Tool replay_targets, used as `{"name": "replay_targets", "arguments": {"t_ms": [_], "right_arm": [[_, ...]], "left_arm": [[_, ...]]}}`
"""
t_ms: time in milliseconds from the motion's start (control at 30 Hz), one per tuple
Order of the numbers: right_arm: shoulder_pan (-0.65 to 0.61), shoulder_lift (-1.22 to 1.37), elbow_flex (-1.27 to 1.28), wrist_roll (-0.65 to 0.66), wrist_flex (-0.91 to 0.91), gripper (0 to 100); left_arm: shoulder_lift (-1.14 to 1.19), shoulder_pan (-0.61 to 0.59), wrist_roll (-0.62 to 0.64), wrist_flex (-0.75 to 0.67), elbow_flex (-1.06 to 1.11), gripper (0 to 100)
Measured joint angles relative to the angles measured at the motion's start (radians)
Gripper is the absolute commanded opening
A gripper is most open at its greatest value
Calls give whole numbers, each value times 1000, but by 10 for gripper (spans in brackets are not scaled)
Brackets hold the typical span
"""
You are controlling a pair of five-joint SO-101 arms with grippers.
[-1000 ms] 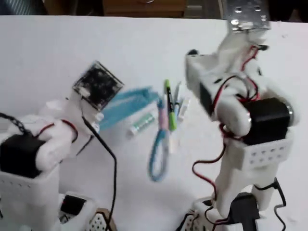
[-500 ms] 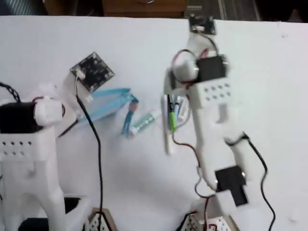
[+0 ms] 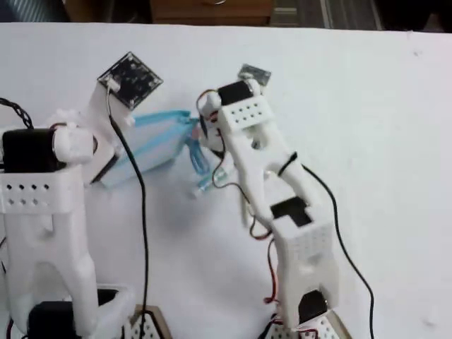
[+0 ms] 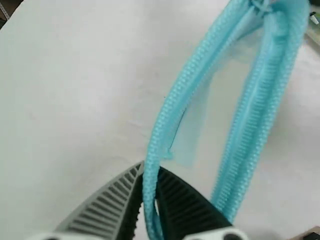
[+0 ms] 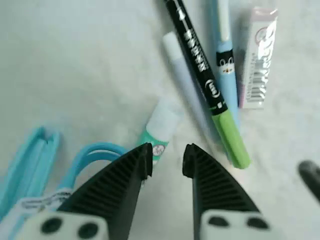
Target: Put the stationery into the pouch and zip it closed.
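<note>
Right hand (image 5: 167, 156) shifted toward pouch (image 3: 152, 143), jaws parted

Pens (image 5: 202, 80) and pouch (image 4: 250, 125) cut off at wrist-view edges; most stationery (image 3: 205, 185) hidden beneath the right arm (image 3: 304, 240) overhead.

There is lots of room on the worktop (image 3: 381, 106) to the right and at the far side. The right arm (image 3: 244, 152) lies over the pens (image 5: 197, 75), close beside the pouch (image 3: 152, 145) that the left tool (image 4: 150, 172) pinches.
</note>
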Motion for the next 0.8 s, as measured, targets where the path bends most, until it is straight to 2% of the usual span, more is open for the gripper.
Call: {"name": "replay_targets", "arguments": {"t_ms": [167,467,667,800], "right_arm": [[51,89,-117,-35,5,116],[52,172,-181,164,57,115],[8,192,-181,-46,89,118],[-38,232,-181,-120,91,119]], "left_arm": [[0,0,21,0,0,23],[0,-11,21,0,0,23],[0,-20,52,0,0,23],[0,-20,52,0,0,23]]}}
